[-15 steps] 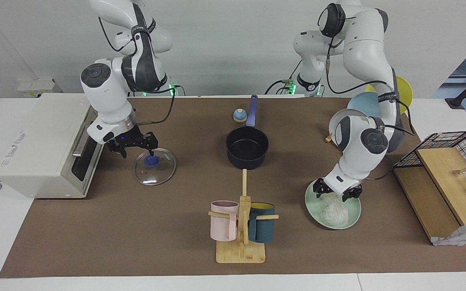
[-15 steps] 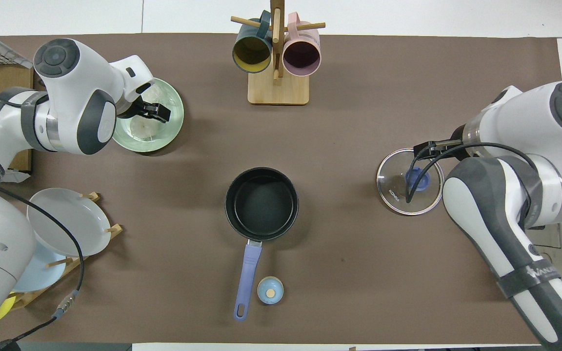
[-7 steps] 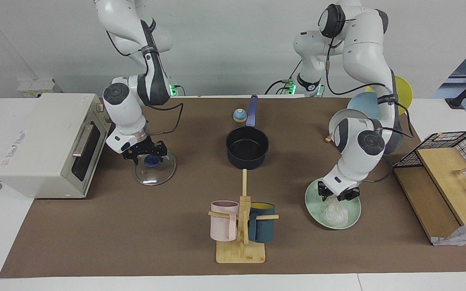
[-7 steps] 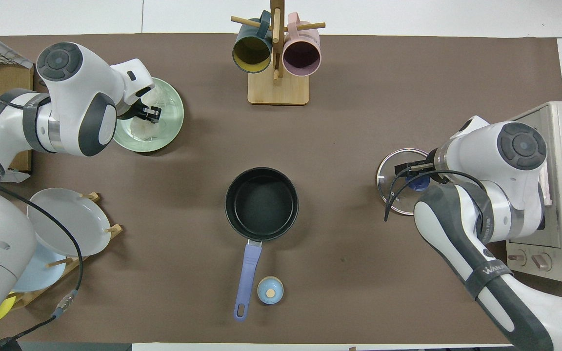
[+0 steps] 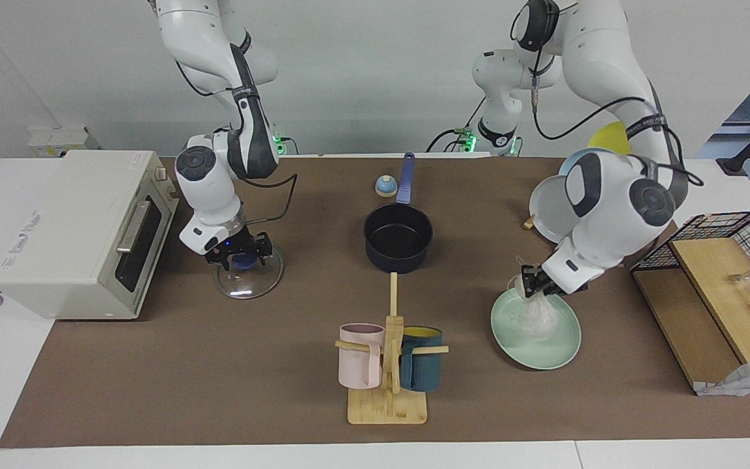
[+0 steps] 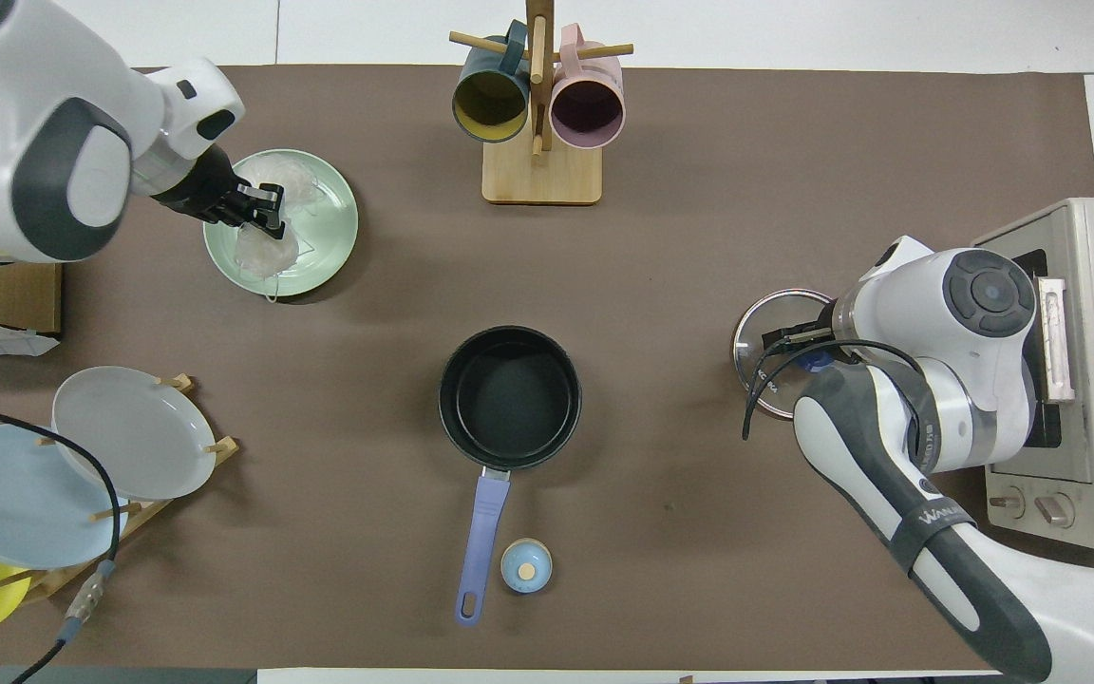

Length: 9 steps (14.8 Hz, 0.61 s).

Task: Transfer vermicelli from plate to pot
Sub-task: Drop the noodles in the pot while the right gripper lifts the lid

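Two glossy white robot arms had rounded shells, dark grey joint bands and round dark caps at the joints. Black cables looped along each arm. Each small black two-finger left hand and right hand looked alike. Green lights glowed at the bases; one forearm band bore pale lettering.

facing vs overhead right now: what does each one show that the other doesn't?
Facing only: the vermicelli hangs from the left gripper, its lower end seemingly just above the plate; a wire basket sits at the left arm's end of the table.
Overhead only: inside the pink mug and teal mug, both empty.
Both: empty pot, right gripper at the glass lid, toaster oven.
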### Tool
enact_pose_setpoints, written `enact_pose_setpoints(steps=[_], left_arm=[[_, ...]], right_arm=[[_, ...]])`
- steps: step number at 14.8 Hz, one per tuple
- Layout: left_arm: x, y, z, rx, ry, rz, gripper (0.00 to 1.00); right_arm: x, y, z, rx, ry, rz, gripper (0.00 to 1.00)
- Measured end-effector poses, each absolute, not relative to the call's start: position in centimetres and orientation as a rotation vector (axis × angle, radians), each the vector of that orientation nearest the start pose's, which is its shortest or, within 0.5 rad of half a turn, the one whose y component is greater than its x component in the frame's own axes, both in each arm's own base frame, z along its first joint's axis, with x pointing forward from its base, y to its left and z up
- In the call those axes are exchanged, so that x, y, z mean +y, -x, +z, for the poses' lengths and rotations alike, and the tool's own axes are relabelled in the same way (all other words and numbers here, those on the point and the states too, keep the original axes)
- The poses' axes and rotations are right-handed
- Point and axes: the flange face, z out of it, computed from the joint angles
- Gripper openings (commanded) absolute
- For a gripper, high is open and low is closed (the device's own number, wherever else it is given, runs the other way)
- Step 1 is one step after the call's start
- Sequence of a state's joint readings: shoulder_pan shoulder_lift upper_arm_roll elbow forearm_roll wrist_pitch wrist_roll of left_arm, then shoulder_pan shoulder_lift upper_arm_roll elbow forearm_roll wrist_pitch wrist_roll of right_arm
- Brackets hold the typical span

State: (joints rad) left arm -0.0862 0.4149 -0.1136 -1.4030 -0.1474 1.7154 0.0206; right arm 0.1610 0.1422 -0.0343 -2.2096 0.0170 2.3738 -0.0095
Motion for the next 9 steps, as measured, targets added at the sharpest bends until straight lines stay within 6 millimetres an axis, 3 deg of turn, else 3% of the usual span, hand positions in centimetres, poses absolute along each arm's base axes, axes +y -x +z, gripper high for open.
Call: enact_pose_setpoints(steps=[3,5,7,9], left_arm=[[-15.8,-60.6,56.2,0.164,3.346,0.205,0.00],[-20.2,-56.2,59.5,0.118,3.344,0.228,0.00],[-25.7,-52.4,59.3,0.105,3.320,0.268,0.00],[-30.8,-49.3,56.1,0.093,3.309,0.261,0.00]], right_arm=[[7.0,-54.2,31.6,-0.197,3.127,-0.030,0.82],[7.0,-54.2,31.6,-0.212,3.126,-0.028,0.76],[7.0,-54.2,31.6,-0.226,3.125,-0.028,0.72],[7.0,-54.2,31.6,-0.227,3.125,-0.029,0.66]])
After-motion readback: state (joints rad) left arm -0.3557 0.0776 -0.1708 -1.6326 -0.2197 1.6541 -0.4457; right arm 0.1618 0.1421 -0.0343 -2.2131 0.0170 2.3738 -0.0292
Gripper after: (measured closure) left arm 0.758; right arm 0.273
